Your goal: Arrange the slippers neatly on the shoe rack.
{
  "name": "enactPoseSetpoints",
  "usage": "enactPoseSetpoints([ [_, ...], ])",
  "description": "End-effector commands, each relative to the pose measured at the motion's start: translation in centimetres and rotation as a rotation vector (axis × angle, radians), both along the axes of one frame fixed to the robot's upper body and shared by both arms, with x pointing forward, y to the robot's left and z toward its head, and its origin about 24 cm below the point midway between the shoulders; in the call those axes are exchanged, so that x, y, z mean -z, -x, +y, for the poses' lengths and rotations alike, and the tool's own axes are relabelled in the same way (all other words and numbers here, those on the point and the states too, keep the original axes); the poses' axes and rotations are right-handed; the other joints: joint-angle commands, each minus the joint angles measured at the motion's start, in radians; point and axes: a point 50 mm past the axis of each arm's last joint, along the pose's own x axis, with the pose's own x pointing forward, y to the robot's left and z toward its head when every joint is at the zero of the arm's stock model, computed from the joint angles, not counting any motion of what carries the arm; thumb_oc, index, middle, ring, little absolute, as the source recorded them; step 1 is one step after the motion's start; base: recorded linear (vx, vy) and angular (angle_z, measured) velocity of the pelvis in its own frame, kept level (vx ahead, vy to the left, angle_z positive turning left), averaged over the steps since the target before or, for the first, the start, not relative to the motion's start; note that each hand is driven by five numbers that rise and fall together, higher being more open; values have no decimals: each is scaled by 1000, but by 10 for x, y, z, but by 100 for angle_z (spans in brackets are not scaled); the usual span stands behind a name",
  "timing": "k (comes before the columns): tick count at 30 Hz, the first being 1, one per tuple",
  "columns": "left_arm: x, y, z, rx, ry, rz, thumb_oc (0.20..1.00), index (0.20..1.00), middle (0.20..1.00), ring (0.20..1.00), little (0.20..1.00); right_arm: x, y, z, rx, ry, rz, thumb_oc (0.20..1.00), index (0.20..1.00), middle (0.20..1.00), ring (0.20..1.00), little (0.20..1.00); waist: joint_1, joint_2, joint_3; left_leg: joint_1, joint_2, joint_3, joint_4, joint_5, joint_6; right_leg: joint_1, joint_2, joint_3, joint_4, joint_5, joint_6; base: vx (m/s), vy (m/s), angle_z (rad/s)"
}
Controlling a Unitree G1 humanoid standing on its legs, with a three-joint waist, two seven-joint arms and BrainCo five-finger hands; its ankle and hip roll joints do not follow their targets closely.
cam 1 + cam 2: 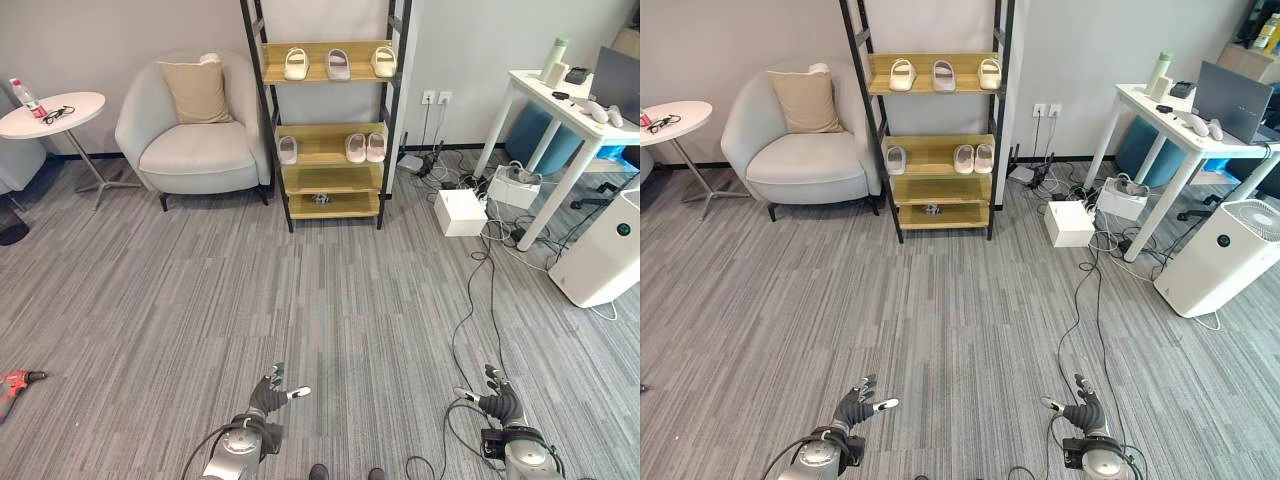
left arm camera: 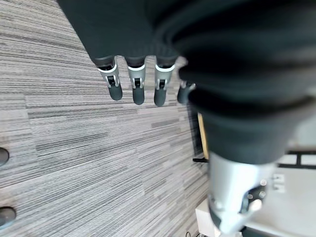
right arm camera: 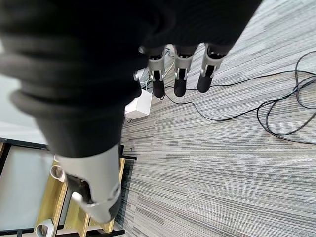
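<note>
Left eye view puts the grey striped carpet [image 1: 300,300] across nearly everything I can see, running from my hands out to the far wall. At the far left sits a pale armchair [image 1: 195,140] with a beige cushion [image 1: 197,90] propped on it, and further left a small round white table [image 1: 50,112]. On the right side I have a white desk [image 1: 560,115] and, nearer, a white air purifier [image 1: 605,250], with a white box [image 1: 461,212] on the floor among cables between the desk and the rack.

Against the far wall stands the shoe rack [image 1: 325,120], black frame with wooden shelves. Its top shelf carries three slippers [image 1: 338,64] in a row, spaced apart. The next shelf down holds three more: one slipper [image 1: 288,150] alone at the left, and a pair [image 1: 365,147] side by side at the right, just beside each other. A small dark object lies on the bottom shelf; I cannot tell what it is.

At the near edge, my left hand [image 1: 270,396] hovers over the carpet with fingers extended and relaxed, holding nothing. My right hand [image 1: 497,400] hangs likewise at the near right, fingers straight and empty. Both are well apart from the rack.
</note>
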Motion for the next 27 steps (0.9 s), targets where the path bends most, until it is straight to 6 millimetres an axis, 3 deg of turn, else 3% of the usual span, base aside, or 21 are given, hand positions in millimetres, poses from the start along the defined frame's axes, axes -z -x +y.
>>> enactPoseSetpoints([
  [1,-12,-18,1,-6,2,-83,1000,1000,1000,1000,1000,-12,-18,12,-41,-57,-106,1000,1000,1000,1000,1000,-7,-27,-35,-13,0,-6,-1,-35,-18,-30,-45,57,-5,-57,70,6,-8,-3],
  [27,-11,-14,2,-78,45,-80,1000,1000,1000,1000,1000,-1,-8,20,-102,-21,-25,1000,1000,1000,1000,1000,-19,-24,-32,-9,4,10,-1,-40,-23,-28,-48,56,-5,-59,71,0,0,0],
])
